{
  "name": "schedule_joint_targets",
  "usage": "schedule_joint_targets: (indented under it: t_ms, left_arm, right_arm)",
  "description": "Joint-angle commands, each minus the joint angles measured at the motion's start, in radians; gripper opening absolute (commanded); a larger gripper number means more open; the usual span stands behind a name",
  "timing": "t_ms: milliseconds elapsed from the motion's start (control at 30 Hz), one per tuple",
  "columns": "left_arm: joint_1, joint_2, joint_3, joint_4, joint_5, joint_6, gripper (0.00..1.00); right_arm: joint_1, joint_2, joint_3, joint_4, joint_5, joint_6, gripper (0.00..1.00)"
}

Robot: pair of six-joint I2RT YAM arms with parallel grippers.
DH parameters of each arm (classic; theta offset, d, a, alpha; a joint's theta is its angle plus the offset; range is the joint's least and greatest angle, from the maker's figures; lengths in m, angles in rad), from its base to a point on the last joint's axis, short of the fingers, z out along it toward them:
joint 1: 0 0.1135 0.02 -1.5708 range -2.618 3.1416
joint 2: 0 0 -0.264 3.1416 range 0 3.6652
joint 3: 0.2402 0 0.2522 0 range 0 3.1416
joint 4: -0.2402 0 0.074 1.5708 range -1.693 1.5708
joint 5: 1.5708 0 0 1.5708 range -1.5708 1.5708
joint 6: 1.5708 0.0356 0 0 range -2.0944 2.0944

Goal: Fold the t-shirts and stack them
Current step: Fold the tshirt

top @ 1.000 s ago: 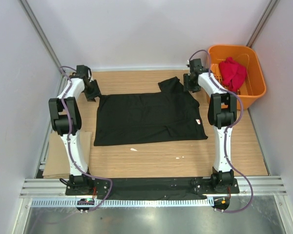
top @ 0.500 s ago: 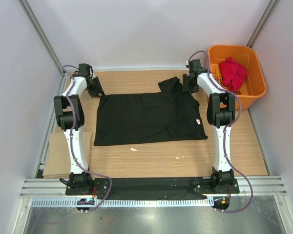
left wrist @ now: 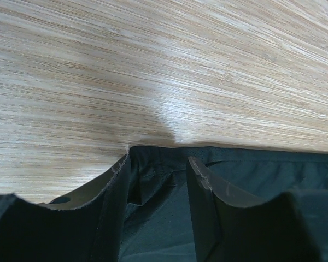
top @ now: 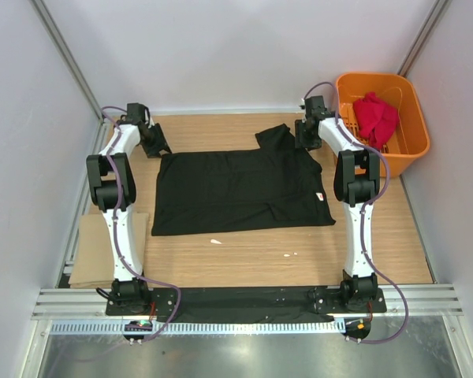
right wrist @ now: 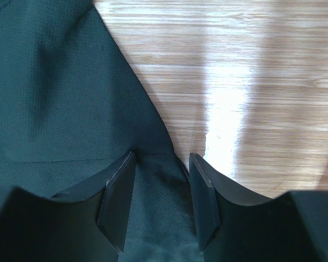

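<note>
Where the black shirt (top: 236,189) lies: spread flat on the tabletop (top: 260,256), between the two arms, with one sleeve sticking out at the far right corner.
Red shirt (top: 376,116): bunched in the orange basket (top: 414,150) at the far right, well apart from the black shirt.
Left hand (top: 156,146): at the far left corner of the black shirt. In the wrist view the left hand (left wrist: 156,164) has its fingers (left wrist: 117,191) apart, straddling the shirt's hem. Cloth shows in the gap and is not pinched.
Right hand (top: 306,135): at the far right of the black shirt, by the sleeve. In the wrist view the right hand (right wrist: 159,158) has its fingers (right wrist: 205,196) apart. A pointed bit of cloth runs into the gap and is not clamped.
Contact: cannot tell whether either hand's fingertips press on the cloth.
Tag (top: 319,197): small, white, near the shirt's right edge.
Scraps (top: 215,241): small white bits on the bare wood just near of the shirt.
Cardboard (top: 91,260): flat, at the left edge beside the left arm, partly off the wood.
Basket: just right of the right arm, on the far right corner of the wood.
</note>
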Motion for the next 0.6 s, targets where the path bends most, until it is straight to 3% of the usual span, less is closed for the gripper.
schedule_joint_targets:
  t_ms: [0, 500, 567]
  left_arm:
    - [-0.004, -0.017, 0.001, -0.007, 0.014, 0.006, 0.46]
    - [-0.004, 0.057, 0.097, -0.039, 0.017, 0.014, 0.18]
    - [-0.004, 0.060, 0.105, -0.044, 0.021, 0.014, 0.16]
  right_arm:
    - [-0.001, 0.006, 0.032, -0.015, -0.043, -0.009, 0.50]
    - [-0.003, 0.062, 0.092, -0.034, -0.097, -0.008, 0.50]
    - [-0.004, 0.072, 0.112, -0.041, -0.112, -0.008, 0.46]
